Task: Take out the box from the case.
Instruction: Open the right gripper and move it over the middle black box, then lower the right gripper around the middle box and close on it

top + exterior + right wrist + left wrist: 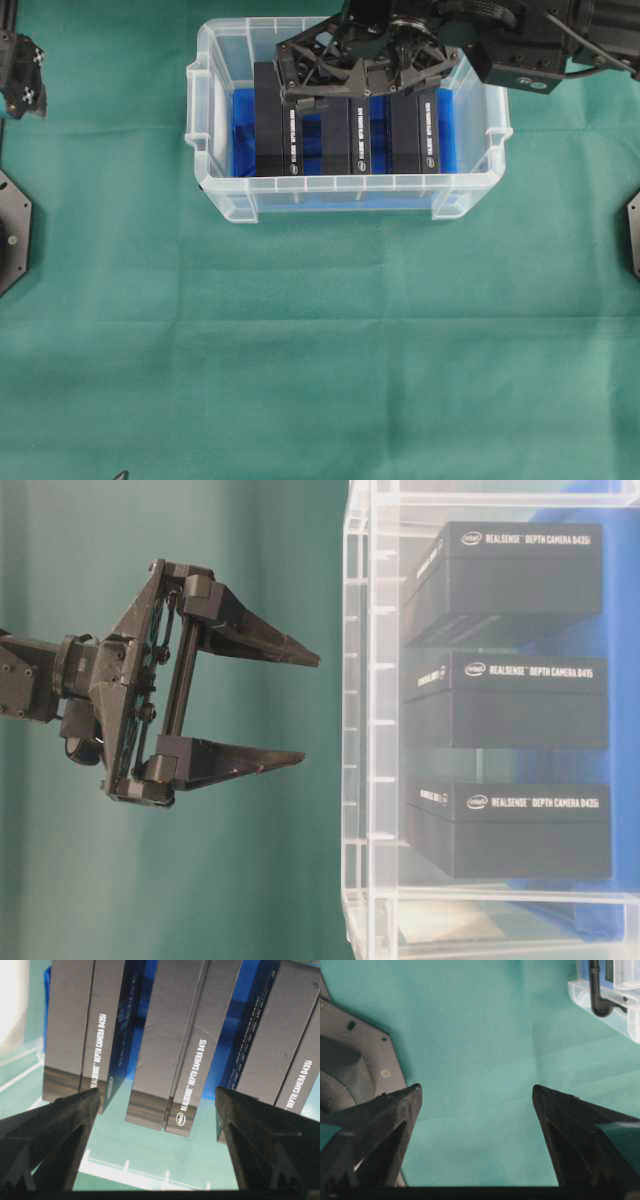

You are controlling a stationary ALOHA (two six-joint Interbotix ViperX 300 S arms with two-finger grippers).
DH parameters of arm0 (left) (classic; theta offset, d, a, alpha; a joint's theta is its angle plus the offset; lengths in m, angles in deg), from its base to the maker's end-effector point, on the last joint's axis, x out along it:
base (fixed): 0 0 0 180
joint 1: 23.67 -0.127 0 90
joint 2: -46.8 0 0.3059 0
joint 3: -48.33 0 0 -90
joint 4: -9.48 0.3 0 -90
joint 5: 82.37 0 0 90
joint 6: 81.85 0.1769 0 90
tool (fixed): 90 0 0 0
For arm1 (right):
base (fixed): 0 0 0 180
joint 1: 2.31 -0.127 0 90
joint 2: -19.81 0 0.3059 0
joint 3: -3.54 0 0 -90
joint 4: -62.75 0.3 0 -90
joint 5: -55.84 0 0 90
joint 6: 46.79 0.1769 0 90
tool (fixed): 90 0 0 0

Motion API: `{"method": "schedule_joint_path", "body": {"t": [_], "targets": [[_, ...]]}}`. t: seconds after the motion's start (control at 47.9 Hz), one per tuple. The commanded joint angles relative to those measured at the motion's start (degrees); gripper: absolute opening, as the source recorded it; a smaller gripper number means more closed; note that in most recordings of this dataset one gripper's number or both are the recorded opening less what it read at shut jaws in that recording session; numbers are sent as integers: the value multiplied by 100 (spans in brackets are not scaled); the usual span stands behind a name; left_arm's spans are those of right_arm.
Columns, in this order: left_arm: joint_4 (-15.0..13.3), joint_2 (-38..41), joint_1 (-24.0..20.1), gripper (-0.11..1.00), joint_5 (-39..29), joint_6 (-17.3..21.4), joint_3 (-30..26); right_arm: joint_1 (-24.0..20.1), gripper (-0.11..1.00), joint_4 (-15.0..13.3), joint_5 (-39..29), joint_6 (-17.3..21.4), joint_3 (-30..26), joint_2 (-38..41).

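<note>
Nothing out yet: I see three boxes [345,135] in the case [215,60], right gripper [365,72] spread above them, left gripper [477,1095] spread, empty.

Whole table [300,350] is covered in a green cloth, a bit creased in spots, lit pretty evenly with soft shadows only.

left pincer [295,710] open, right pincer [155,1097] open

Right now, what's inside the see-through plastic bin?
Inside the case stand three black boxes side by side on a blue lining. The open right gripper hangs above and hides their far ends.
</note>
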Motion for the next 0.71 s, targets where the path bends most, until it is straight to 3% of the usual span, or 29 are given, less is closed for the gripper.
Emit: {"method": "schedule_joint_path", "body": {"t": [0.0,0.689], "targets": [[9,-26,18,92,9,0,-70,-9,93,-18,9,-9,-132,-79],[9,-18,18,92,9,0,-62,-9,93,-97,9,-9,-132,-44]]}}
